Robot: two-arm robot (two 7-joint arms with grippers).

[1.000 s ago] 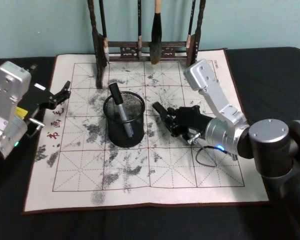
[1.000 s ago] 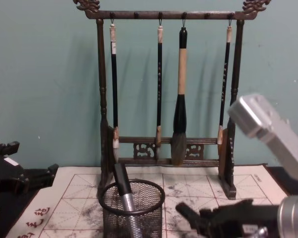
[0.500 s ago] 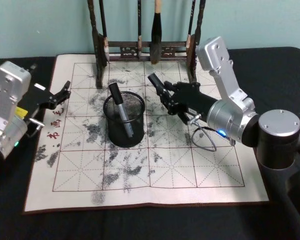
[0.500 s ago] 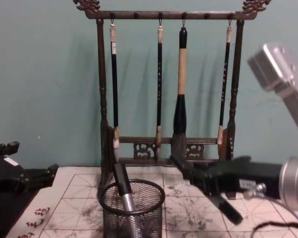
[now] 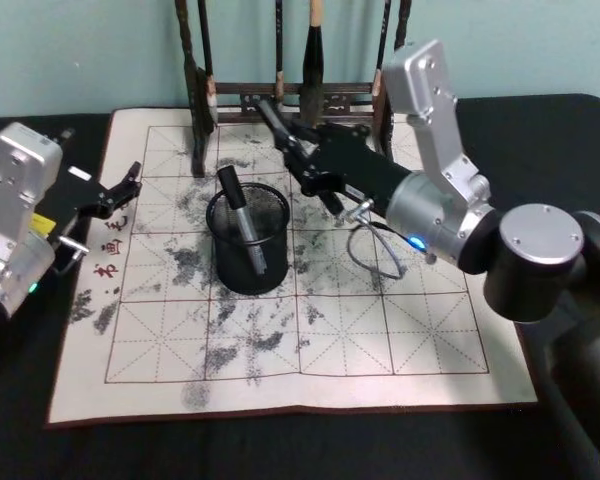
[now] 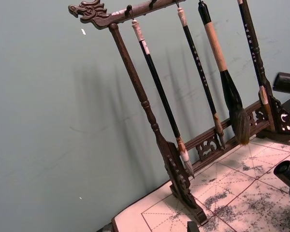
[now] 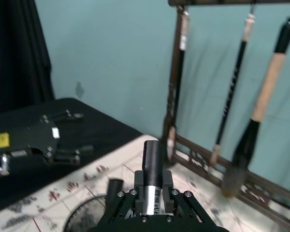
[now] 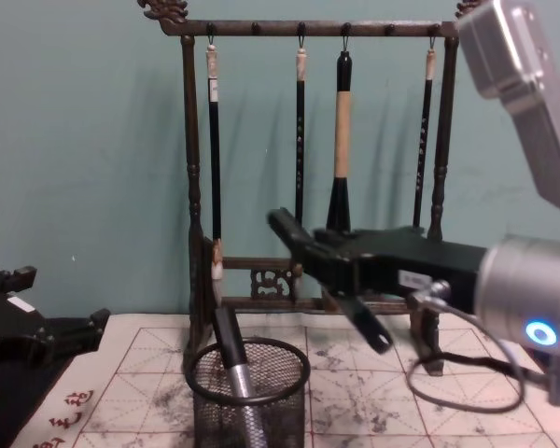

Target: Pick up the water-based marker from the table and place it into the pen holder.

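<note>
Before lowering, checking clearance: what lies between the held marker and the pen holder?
Head view: only air between the marker in the right gripper and the pen holder.

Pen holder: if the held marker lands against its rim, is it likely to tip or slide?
Probably light, being open wire mesh, so the pen holder may slide on the mat if knocked. The marker already leaning inside loads one side, slightly favouring a tip. It looks squat, so it likely stays upright under a gentle drop.

pen holder (image 5: 248, 238) mouth open above, 1 pen (image 5: 242, 222) inside, brush rack (image 5: 280, 95) close behind
</note>
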